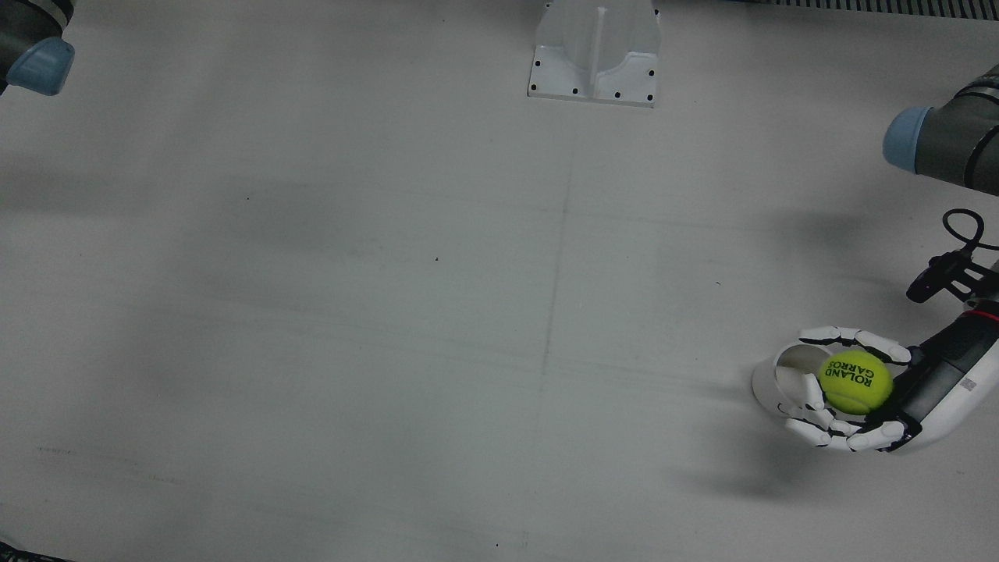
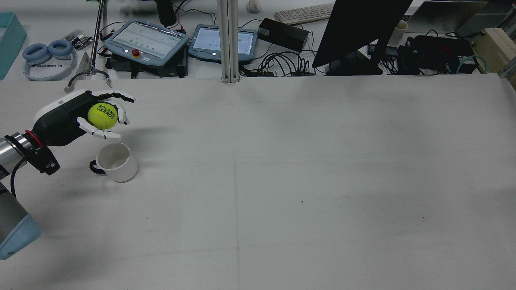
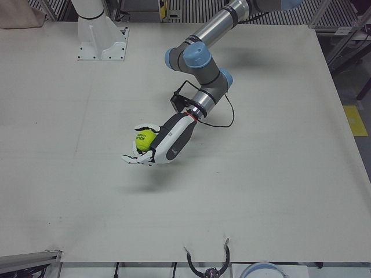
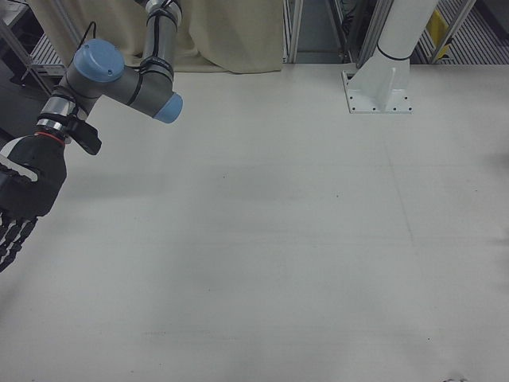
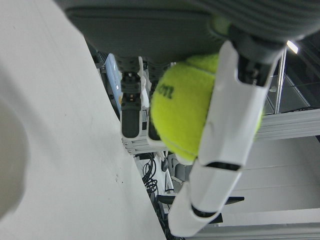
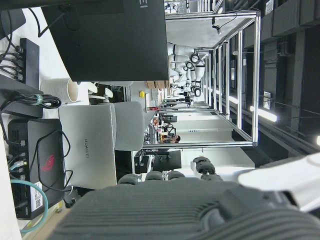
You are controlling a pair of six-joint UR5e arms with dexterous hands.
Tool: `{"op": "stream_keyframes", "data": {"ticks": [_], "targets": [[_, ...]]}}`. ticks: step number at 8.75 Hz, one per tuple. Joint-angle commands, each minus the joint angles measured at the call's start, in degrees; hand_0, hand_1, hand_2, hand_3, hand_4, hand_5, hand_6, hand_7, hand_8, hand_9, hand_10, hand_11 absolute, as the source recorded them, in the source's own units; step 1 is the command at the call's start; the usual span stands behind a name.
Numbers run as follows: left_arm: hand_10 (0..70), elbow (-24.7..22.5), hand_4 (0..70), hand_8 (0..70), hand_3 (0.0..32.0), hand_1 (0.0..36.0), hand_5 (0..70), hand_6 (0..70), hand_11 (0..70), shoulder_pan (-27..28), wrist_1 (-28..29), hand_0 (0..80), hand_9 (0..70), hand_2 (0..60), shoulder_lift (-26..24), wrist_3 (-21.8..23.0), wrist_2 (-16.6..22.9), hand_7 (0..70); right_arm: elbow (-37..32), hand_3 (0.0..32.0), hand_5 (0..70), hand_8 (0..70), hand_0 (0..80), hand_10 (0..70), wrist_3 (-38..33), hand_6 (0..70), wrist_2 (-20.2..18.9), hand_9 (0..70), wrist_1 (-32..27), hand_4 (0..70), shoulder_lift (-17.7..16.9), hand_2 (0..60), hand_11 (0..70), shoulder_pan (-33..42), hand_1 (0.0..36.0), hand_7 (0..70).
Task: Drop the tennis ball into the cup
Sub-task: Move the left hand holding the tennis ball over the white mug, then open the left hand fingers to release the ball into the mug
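My left hand (image 2: 80, 114) is shut on a yellow-green tennis ball (image 2: 102, 115) printed ROLAND GARROS and holds it above the table. A white cup (image 2: 117, 161) with a dark handle stands upright just below and in front of the hand. In the front view the ball (image 1: 855, 381) sits slightly to the right of the cup's mouth (image 1: 784, 382), and the left hand's fingertips (image 1: 812, 390) reach over the rim. The left hand (image 3: 165, 143) and ball (image 3: 143, 139) also show in the left-front view, where the cup is hidden. My right hand (image 4: 20, 199) hangs at the far side, fingers apart, holding nothing.
A white pedestal (image 1: 595, 62) stands at the table's back middle. The right arm's elbow (image 1: 39, 62) and the left arm's elbow (image 1: 929, 144) sit at the sides. Control tablets (image 2: 147, 40) and a monitor (image 2: 358, 28) lie beyond the table's far edge.
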State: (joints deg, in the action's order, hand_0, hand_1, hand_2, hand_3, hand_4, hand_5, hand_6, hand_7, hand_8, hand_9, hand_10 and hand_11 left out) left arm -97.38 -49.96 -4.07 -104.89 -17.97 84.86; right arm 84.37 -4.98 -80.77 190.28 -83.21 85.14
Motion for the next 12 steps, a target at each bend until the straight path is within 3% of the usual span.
{"op": "stream_keyframes", "data": {"ticks": [1, 2, 3, 4, 5, 7, 8, 9, 10, 11, 12], "targets": [[25.4, -0.2, 26.3, 36.3, 0.0, 29.6, 24.5, 70.0, 39.5, 1.4, 0.1, 77.7, 43.8, 24.7, 1.4, -1.1, -0.2, 70.0, 0.0, 0.0, 0.0, 0.0, 0.0, 0.0, 0.1, 0.0, 0.0, 0.0, 0.0, 0.0, 0.0, 0.0, 0.0, 0.0, 0.0, 0.0], [20.7, -0.2, 23.6, 23.9, 0.0, 28.3, 19.1, 56.7, 32.6, 2.9, 0.6, 65.3, 24.6, 24.0, 1.7, -1.2, -0.3, 41.8, 0.0, 0.0, 0.0, 0.0, 0.0, 0.0, 0.0, 0.0, 0.0, 0.0, 0.0, 0.0, 0.0, 0.0, 0.0, 0.0, 0.0, 0.0], [18.6, -0.1, 21.8, 20.9, 0.0, 25.7, 18.2, 55.1, 29.4, 4.0, 0.7, 60.0, 18.1, 26.4, 2.0, -1.3, -0.6, 27.7, 0.0, 0.0, 0.0, 0.0, 0.0, 0.0, 0.0, 0.0, 0.0, 0.0, 0.0, 0.0, 0.0, 0.0, 0.0, 0.0, 0.0, 0.0], [16.8, -0.3, 19.7, 15.2, 0.0, 22.0, 13.5, 37.5, 26.2, 4.5, 1.5, 52.3, 13.7, 31.4, 2.7, -1.2, -1.9, 19.7, 0.0, 0.0, 0.0, 0.0, 0.0, 0.0, 0.0, 0.0, 0.0, 0.0, 0.0, 0.0, 0.0, 0.0, 0.0, 0.0, 0.0, 0.0], [16.5, -0.3, 17.6, 16.6, 0.0, 18.2, 15.0, 50.7, 25.4, 4.5, 1.8, 48.5, 10.9, 38.2, 2.8, -1.2, -1.9, 13.0, 0.0, 0.0, 0.0, 0.0, 0.0, 0.0, 0.1, 0.0, 0.0, 0.0, 0.0, 0.0, 0.1, 0.0, 0.0, -0.1, 0.0, 0.0], [15.5, -0.1, 15.5, 12.6, 0.0, 18.2, 11.5, 33.2, 23.9, 4.5, 2.0, 47.1, 10.2, 39.0, 2.9, -1.1, -1.9, 12.8, 0.0, 0.0, 0.0, 0.0, 0.0, 0.0, 0.0, 0.0, 0.0, 0.0, 0.0, 0.0, 0.0, 0.0, 0.0, 0.0, 0.0, 0.0], [15.7, -0.2, 16.0, 11.7, 0.0, 18.9, 10.9, 29.1, 24.3, 4.3, 2.3, 47.4, 10.3, 38.9, 2.9, -1.0, -1.8, 13.6, 0.0, 0.0, 0.0, 0.0, 0.0, 0.0, 0.0, 0.0, 0.0, 0.0, 0.0, 0.0, 0.1, 0.0, 0.0, 0.0, 0.0, 0.0], [15.9, -0.2, 16.4, 13.9, 0.0, 18.6, 12.8, 39.7, 24.5, 4.3, 2.3, 47.5, 10.0, 40.6, 3.0, -0.8, -1.8, 12.0, 0.0, 0.0, 0.0, 0.0, 0.0, 0.0, 0.0, 0.0, 0.0, 0.0, 0.0, 0.0, 0.1, 0.0, 0.0, 0.0, 0.0, 0.0], [15.8, -0.1, 16.5, 13.8, 0.0, 18.6, 12.9, 39.4, 24.4, 4.3, 2.4, 47.4, 10.0, 40.7, 3.0, -0.7, -1.8, 12.0, 0.0, 0.0, 0.0, 0.0, 0.0, 0.0, 0.0, 0.0, 0.0, 0.0, 0.0, 0.0, 0.1, 0.0, 0.0, 0.0, 0.0, 0.0], [15.7, -0.2, 16.9, 15.5, 0.0, 18.3, 14.4, 47.9, 24.3, 4.1, 2.4, 47.5, 9.8, 42.2, 2.9, -0.2, -1.8, 11.0, 0.1, 0.0, 0.0, 0.0, 0.0, 0.0, 0.0, 0.0, 0.0, 0.0, 0.0, 0.0, 0.0, 0.0, 0.0, 0.0, 0.0, 0.0], [15.8, -0.5, 17.3, 12.1, 0.0, 19.4, 11.4, 31.4, 24.4, 2.1, 2.5, 47.7, 10.2, 39.8, 2.8, 1.0, -1.7, 14.1, 0.0, 0.0, 0.0, 0.0, 0.0, 0.0, 0.1, 0.0, 0.0, 0.0, 0.0, 0.0, 0.0, 0.0, 0.0, 0.0, 0.0, 0.0]]}}
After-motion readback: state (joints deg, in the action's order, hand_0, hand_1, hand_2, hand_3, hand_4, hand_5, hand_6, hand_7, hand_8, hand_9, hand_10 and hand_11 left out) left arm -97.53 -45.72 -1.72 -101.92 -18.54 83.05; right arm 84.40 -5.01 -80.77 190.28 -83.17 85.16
